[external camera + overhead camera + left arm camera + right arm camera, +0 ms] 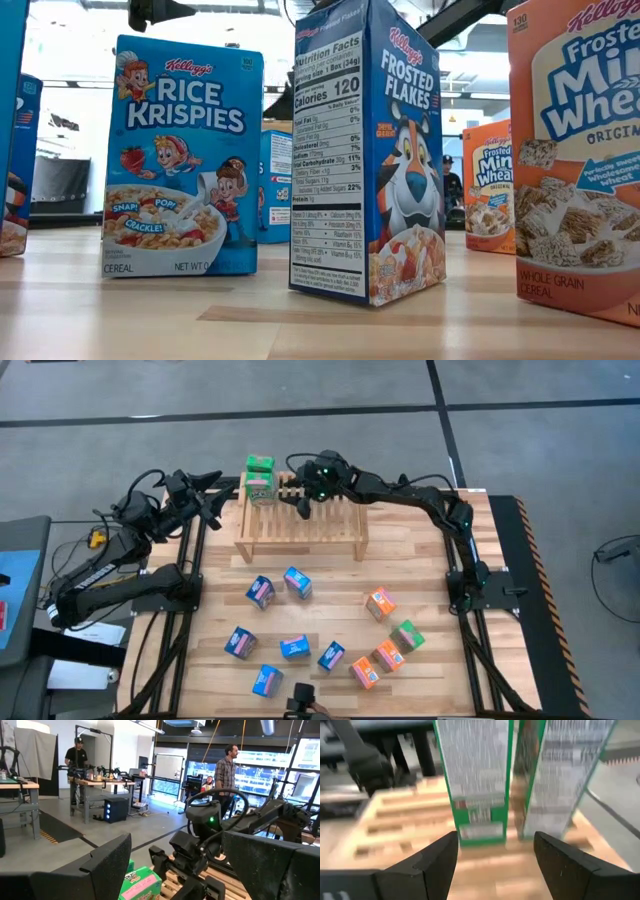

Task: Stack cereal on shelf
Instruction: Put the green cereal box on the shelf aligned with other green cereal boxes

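A: Item: shelf (300,525), far side of the table. Two green cereal boxes (259,478) stand on its left end.

B: Right gripper (495,855): fingers spread, nothing held, facing those boxes. Left gripper (175,865): spread, empty, waiting just left of the shelf.

A: We'd advise backing straight away without nudging the boxes, then fetching one from the loose boxes (295,582) on the near table.

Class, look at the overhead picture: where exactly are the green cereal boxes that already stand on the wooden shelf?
In the high view, two green boxes stand at the shelf's left end, with the right end effector just beside them.
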